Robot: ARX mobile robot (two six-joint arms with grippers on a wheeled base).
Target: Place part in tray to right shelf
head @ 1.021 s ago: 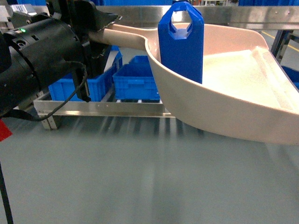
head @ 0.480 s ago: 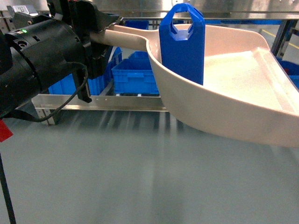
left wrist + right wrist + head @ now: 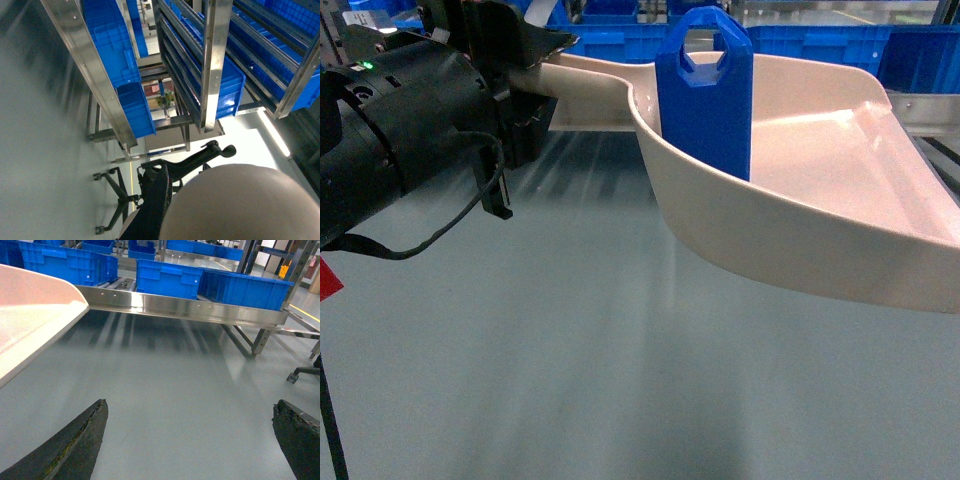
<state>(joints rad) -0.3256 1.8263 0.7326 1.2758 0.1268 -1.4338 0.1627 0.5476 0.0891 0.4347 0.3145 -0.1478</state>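
Note:
The beige tray [image 3: 820, 200] hangs in the air across the head view, with its open lip to the right. My left gripper [image 3: 535, 78] is shut on its handle at the upper left. The bright-blue part [image 3: 705, 95] stands upright inside the tray against the near wall. In the left wrist view the tray's rounded back [image 3: 240, 205] fills the lower right beside one dark finger [image 3: 152, 205]. My right gripper [image 3: 190, 407] is open over bare floor, holding nothing, and the tray's lip [image 3: 30, 325] shows at its left. The right shelf's steel front rail [image 3: 200, 310] runs ahead of it.
Blue crates [image 3: 170, 277] sit on the rack behind the rail, and more blue crates [image 3: 820, 40] line the top of the head view. Grey floor [image 3: 570, 380] lies below the tray. An office chair [image 3: 185, 165] and tall racks of crates [image 3: 120, 65] show in the left wrist view.
The rack and blue crates behind the tray have slid up to the top edge of the head view, and more floor shows. The tray and part stay held the same way.

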